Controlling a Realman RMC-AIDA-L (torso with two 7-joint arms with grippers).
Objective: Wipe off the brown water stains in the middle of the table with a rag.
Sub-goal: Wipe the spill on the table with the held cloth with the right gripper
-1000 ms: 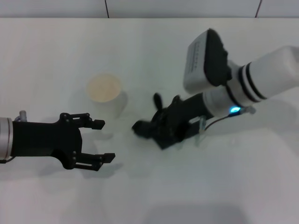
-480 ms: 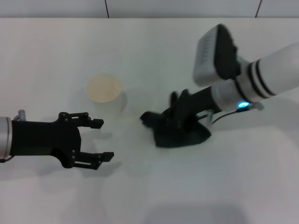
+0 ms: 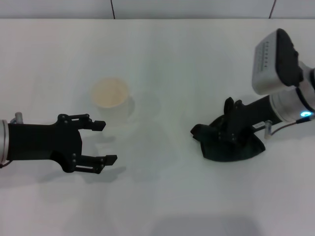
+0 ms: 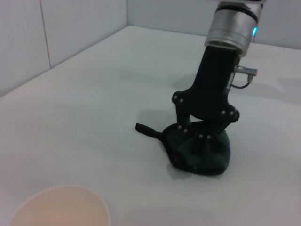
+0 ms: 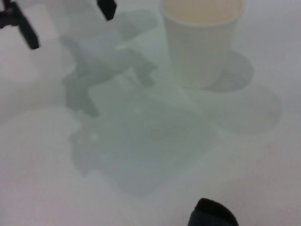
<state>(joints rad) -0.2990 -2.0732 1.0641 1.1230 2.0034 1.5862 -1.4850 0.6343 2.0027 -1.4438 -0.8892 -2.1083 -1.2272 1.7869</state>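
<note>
The rag (image 3: 231, 150), a dark, almost black cloth, lies bunched up on the white table (image 3: 157, 49) at the right. My right gripper (image 3: 222, 136) presses down into it, shut on the cloth; the left wrist view shows its fingers (image 4: 203, 134) buried in the rag (image 4: 202, 155). My left gripper (image 3: 107, 141) hovers open and empty at the left, just in front of the cup. No brown water stains show in any view; the right wrist view has only a faint wet sheen (image 5: 141, 146) on the table beside the cup.
A white paper cup (image 3: 110, 96) with a cream inside stands left of centre, also seen in the wrist views as the cup (image 4: 61, 207) and the cup (image 5: 202, 37). A tiled wall runs along the table's far edge.
My right arm has dragged the rag across the table from the middle to the right. The left gripper has shifted slightly left and stays open.
</note>
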